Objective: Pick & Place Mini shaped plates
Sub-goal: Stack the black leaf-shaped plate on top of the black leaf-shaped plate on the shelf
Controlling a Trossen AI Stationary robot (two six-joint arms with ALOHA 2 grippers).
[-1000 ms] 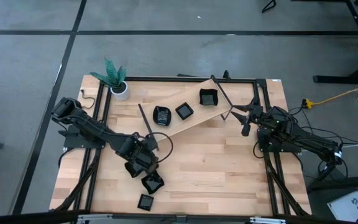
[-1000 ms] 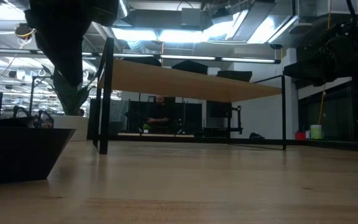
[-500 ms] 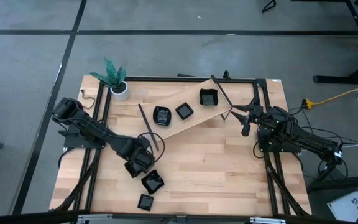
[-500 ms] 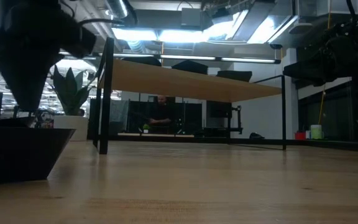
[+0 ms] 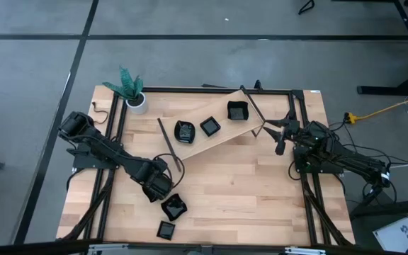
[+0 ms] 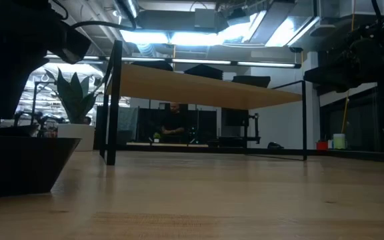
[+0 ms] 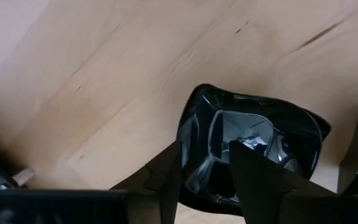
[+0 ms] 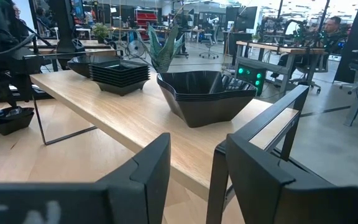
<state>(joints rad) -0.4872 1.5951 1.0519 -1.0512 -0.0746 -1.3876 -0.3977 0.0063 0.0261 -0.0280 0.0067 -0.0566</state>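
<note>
— what's in front of the right arm?

— a raised wooden shelf (image 8: 129,118) on thin black legs. near its end sits a stack of rounded, wavy-rimmed black plates (image 8: 207,93). further along is a stack of square black plates (image 8: 120,74), and past that another dark dish (image 8: 82,64), partly hidden.

— and the gripper?

— the right gripper (image 8: 194,171) sits low and close, its two dark fingers (image 8: 148,174) parted with a clear gap, nothing between them.

— anything under the shelf?

— one shallow black dish (image 8: 8,118) lies on the table (image 8: 17,162) beside a shelf leg, with the other arm (image 8: 5,68) above it.

— behind all that?

— a green spiky plant (image 8: 163,50) and a seated person (image 8: 328,34) at a far desk.
</note>
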